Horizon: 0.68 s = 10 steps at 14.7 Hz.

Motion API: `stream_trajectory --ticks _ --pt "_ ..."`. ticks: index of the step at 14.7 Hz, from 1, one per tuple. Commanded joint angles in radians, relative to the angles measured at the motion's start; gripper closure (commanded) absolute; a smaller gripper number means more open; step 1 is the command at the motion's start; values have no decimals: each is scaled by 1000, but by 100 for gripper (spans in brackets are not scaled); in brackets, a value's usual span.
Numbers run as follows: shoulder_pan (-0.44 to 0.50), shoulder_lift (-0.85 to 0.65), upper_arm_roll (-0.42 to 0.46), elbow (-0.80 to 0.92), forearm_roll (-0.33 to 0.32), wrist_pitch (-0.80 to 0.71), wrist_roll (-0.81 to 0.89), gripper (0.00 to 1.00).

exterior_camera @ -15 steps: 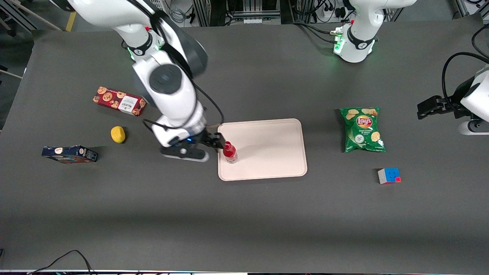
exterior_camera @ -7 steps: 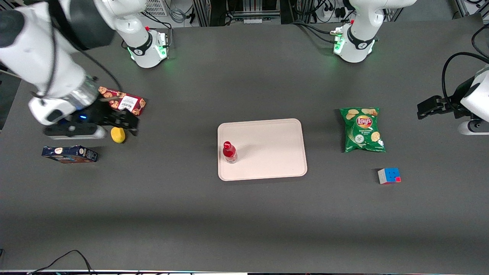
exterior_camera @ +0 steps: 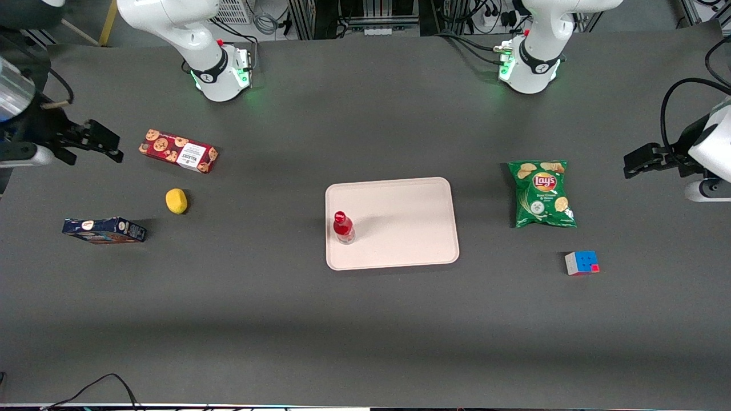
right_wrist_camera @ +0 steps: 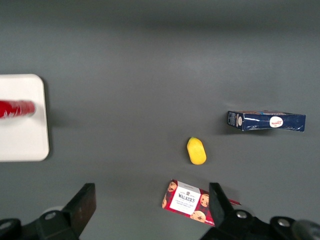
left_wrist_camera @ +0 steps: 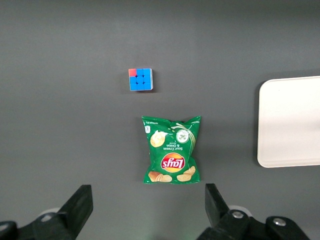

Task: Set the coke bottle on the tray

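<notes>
Standing upright on the tray [exterior_camera: 400,222], the coke bottle [exterior_camera: 343,227] sits just inside the tray's short edge that faces the working arm's end of the table, nearer the front camera than the tray's middle; red cap up, clear base down on the pale surface. Nothing touches it. In the right wrist view the bottle [right_wrist_camera: 16,109] shows as a red streak on the tray [right_wrist_camera: 22,142]. The gripper [exterior_camera: 94,140] hangs well apart from the tray, out at the working arm's end of the table and above the surface, its two black fingers spread apart with nothing between them. Between gripper and tray lie three things: a red cookie box [exterior_camera: 179,150] flat on the table, farther from the front camera than the bottle; a lemon [exterior_camera: 176,201] a little nearer the camera than that box; and a dark blue box [exterior_camera: 104,229] nearer still to the working arm's end than the lemon. The right wrist view shows the same three, cookie box [right_wrist_camera: 196,203], lemon [right_wrist_camera: 196,150], blue box [right_wrist_camera: 266,121], all apart from each other. Toward the parked arm's end, off the tray, lie a green chip bag [exterior_camera: 541,193] and, nearer the camera than the bag, a puzzle cube [exterior_camera: 581,262].
</notes>
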Motion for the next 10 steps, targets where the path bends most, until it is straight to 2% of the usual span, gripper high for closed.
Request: stream_trajectory --ticks 1,10 --pt "-5 -76 -49 -73 50 1 -123 0" --pt "-11 -23 -60 2 39 9 -41 0"
